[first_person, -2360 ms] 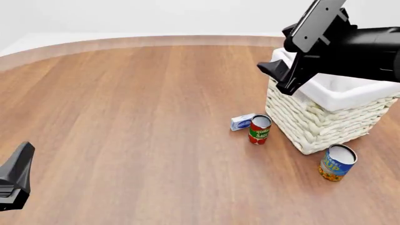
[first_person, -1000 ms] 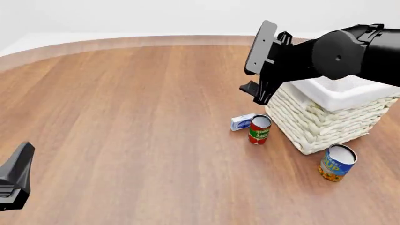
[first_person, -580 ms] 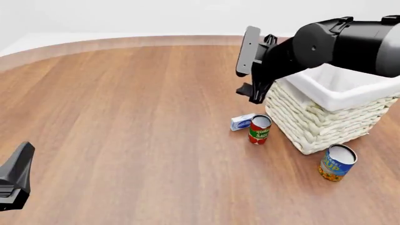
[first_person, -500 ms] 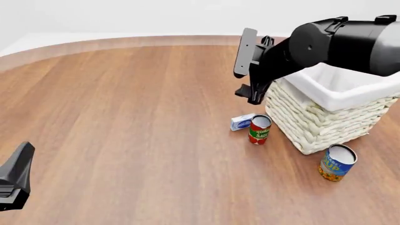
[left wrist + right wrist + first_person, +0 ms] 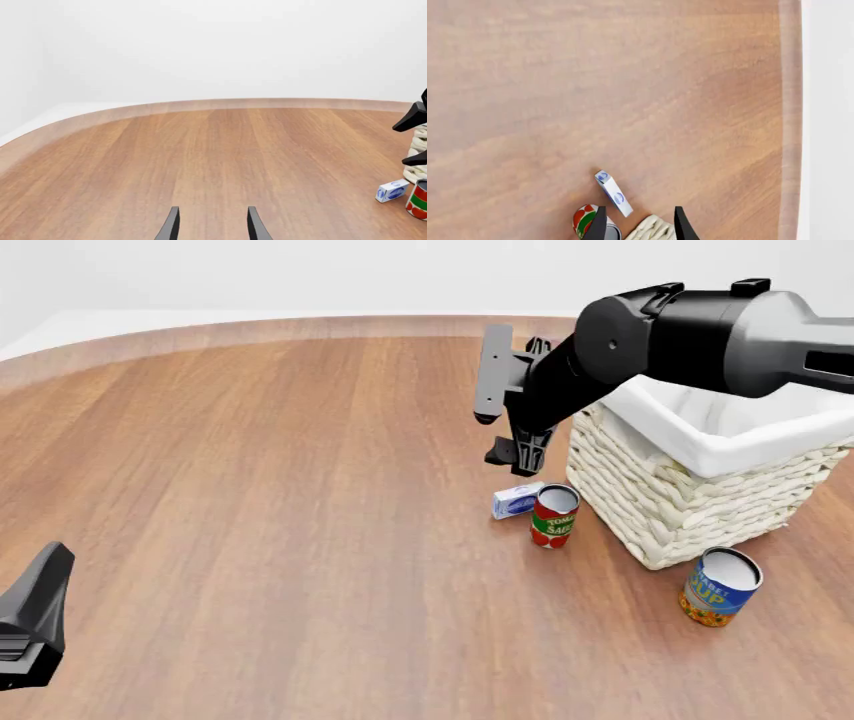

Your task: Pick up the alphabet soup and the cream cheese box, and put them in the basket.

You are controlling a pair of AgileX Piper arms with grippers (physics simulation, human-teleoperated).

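- While the right gripper [image 5: 505,430] hangs in the air just off the basket's [image 5: 694,495] left wall, its two fingers stand apart with nothing between them; the right wrist view shows the gap between the finger tips [image 5: 597,226] clearly.
- The basket, cream wicker with a white cloth lining over its rim, stands on the wooden table [image 5: 267,490], and the right arm reaches across its far-left corner.
- The cream cheese box [image 5: 515,500] lies flat on the table just left of the basket's lower left wall, below the right gripper and apart from it.
- In the right wrist view the cream cheese box [image 5: 612,193] shows as a slim white and blue strip just beyond the finger tips.
- The tomato sauce can [image 5: 554,516] stands upright between the cream cheese box and the basket, touching or nearly touching the box.
- The alphabet soup [image 5: 719,586] stands upright on the table just in front of the basket's near corner, apart from the wicker.
- The left gripper [image 5: 212,226] sits far to the left of the basket, low over bare wood, fingers parted and holding nothing.
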